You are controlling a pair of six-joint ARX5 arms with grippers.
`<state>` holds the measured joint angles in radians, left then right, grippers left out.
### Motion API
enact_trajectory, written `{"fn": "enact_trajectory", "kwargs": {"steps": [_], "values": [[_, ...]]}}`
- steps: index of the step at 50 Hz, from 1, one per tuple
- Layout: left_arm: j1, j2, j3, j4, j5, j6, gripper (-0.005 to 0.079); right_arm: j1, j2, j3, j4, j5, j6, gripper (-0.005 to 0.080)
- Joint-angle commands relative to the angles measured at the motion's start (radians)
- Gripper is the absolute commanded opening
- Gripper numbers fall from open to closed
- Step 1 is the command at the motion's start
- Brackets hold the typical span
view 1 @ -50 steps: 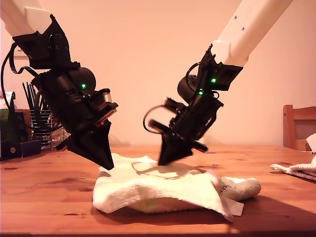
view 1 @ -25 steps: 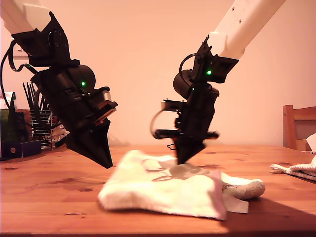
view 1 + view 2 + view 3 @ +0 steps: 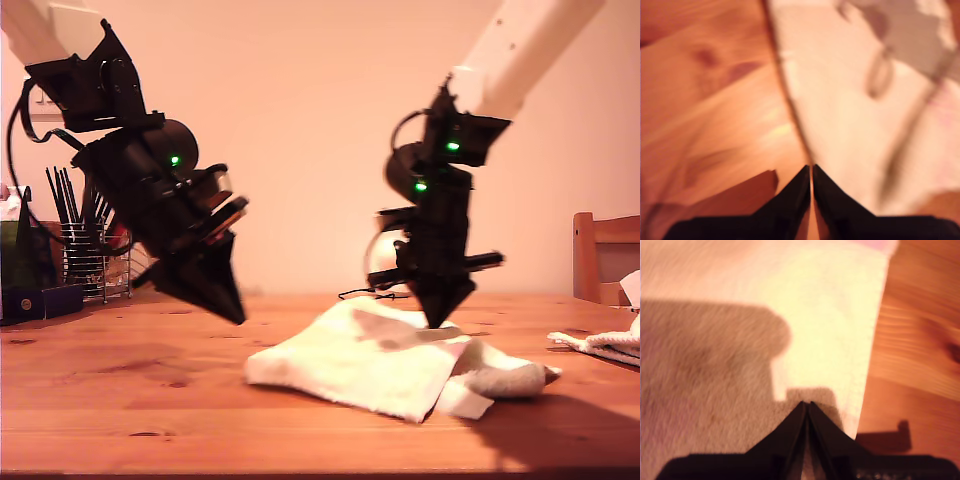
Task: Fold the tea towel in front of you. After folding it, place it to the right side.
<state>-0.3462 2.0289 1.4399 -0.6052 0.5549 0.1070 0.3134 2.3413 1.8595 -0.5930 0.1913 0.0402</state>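
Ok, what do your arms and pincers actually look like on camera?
Both arms look alike. My first pincer and my second pincer are black, and each tapers to a sharp wedge. Above each is a bulky black wrist housing with small green lights. Thin black cables loop beside the wrists. The upper links are white.
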Motion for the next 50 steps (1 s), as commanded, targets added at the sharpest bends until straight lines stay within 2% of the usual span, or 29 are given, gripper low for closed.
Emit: {"fn": "enact_trajectory", "kwargs": {"steps": [1, 14, 20, 24, 27, 30, 36, 45, 50], "values": [[-0.024, -0.021, 0.008, 0.002, 0.029, -0.002, -0.0019, -0.021, 0.031, -0.007, 0.035, 0.003, 0.024, -0.0011], [-0.081, -0.021, 0.008, -0.001, 0.053, -0.003, -0.0019, -0.057, 0.026, 0.036, 0.025, -0.006, 0.066, -0.001], [-0.122, -0.021, 0.008, 0.008, 0.124, -0.002, -0.0019, -0.06, -0.001, 0.065, -0.05, -0.143, -0.049, -0.0011], [-0.149, -0.021, 0.008, 0.006, 0.124, 0.003, -0.0019, -0.062, -0.027, 0.065, -0.08, -0.221, -0.105, -0.0011], [-0.169, -0.021, 0.008, 0.01, 0.107, 0.042, -0.0019, -0.068, -0.048, 0.065, -0.089, -0.268, -0.127, -0.0011], [-0.189, -0.035, 0.008, 0.019, 0.049, 0.068, -0.0019, -0.074, -0.068, 0.065, -0.071, -0.285, -0.131, -0.0011], [-0.212, -0.068, 0.008, 0.076, -0.048, 0.067, -0.0019, -0.089, -0.112, 0.065, 0.004, -0.299, -0.126, -0.0011], [-0.204, -0.126, 0.008, 0.166, -0.104, 0.046, -0.0019, -0.112, -0.184, 0.065, 0.094, -0.37, -0.116, -0.0011], [-0.19, -0.156, 0.008, 0.224, -0.131, 0.039, -0.0019, -0.116, -0.214, 0.064, 0.156, -0.375, -0.116, -0.0011]]}}
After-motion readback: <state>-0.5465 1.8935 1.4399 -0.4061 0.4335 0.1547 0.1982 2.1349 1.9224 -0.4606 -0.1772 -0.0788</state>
